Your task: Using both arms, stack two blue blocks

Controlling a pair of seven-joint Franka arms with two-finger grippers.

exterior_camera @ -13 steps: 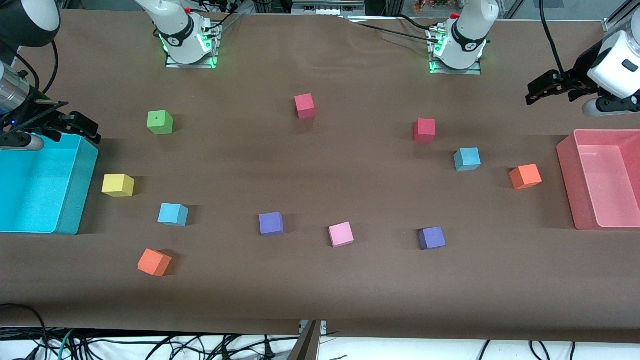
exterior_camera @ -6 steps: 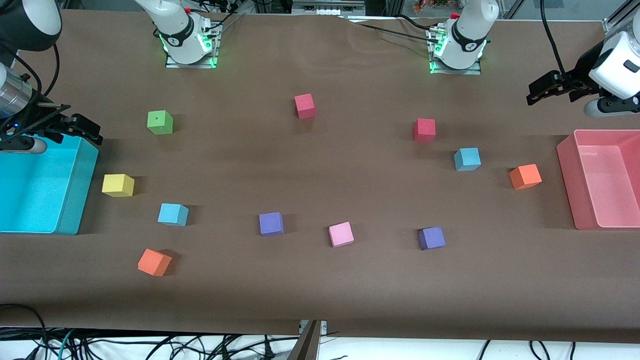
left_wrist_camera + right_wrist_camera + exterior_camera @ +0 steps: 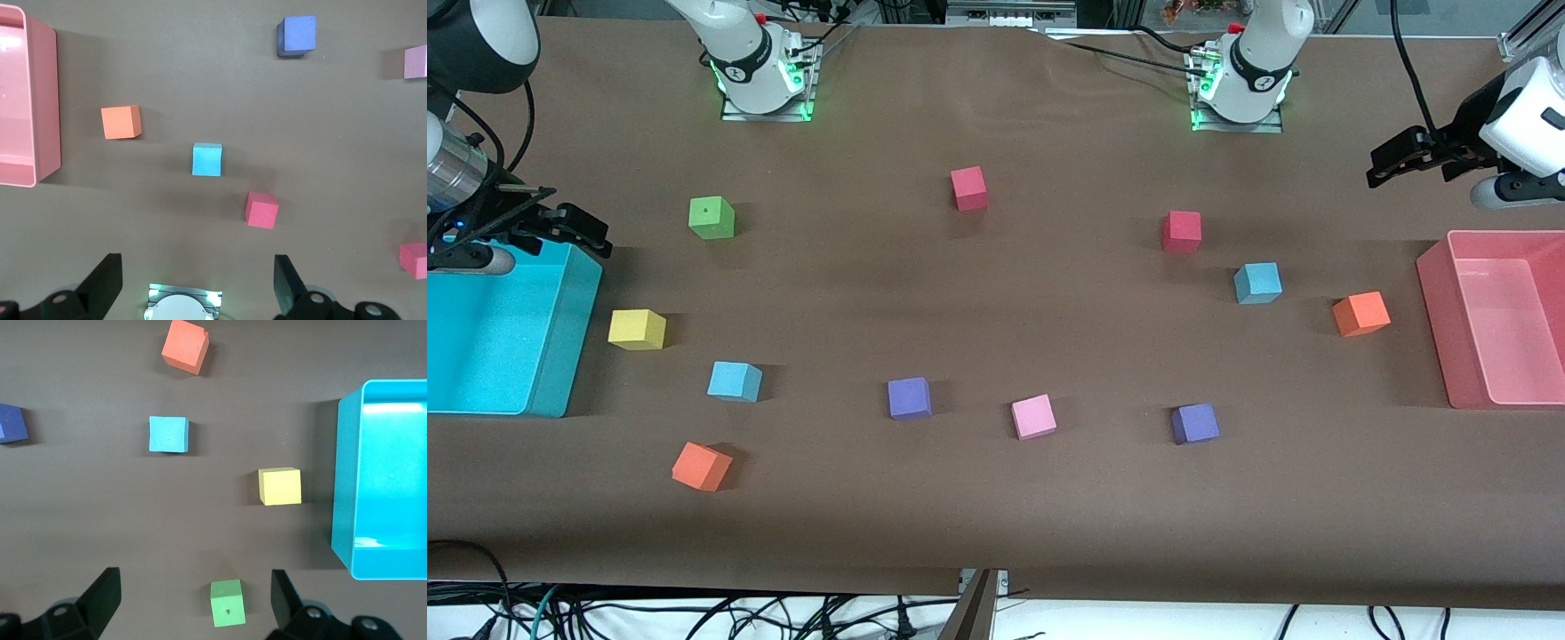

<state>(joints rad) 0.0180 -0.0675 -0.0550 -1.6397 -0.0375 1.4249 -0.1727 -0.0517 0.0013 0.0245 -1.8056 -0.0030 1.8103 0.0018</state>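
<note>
Two light blue blocks lie far apart on the brown table. One blue block (image 3: 735, 381) (image 3: 168, 434) sits toward the right arm's end, between a yellow and an orange cube. The other blue block (image 3: 1257, 283) (image 3: 207, 159) sits toward the left arm's end, beside a red cube. My right gripper (image 3: 574, 227) (image 3: 193, 577) hangs open and empty over the corner of the cyan bin. My left gripper (image 3: 1392, 164) (image 3: 197, 260) hangs open and empty over the table beside the pink bin. Neither gripper touches a block.
A cyan bin (image 3: 560, 356) and a pink bin (image 3: 1436, 329) stand at the two ends of the table. Scattered cubes: green (image 3: 711, 217), yellow (image 3: 637, 329), orange (image 3: 701, 466) (image 3: 1360, 314), purple (image 3: 910, 397) (image 3: 1195, 423), pink (image 3: 1033, 416), red (image 3: 969, 188) (image 3: 1182, 231).
Both grippers have drifted very slightly and stayed open. No block has moved.
</note>
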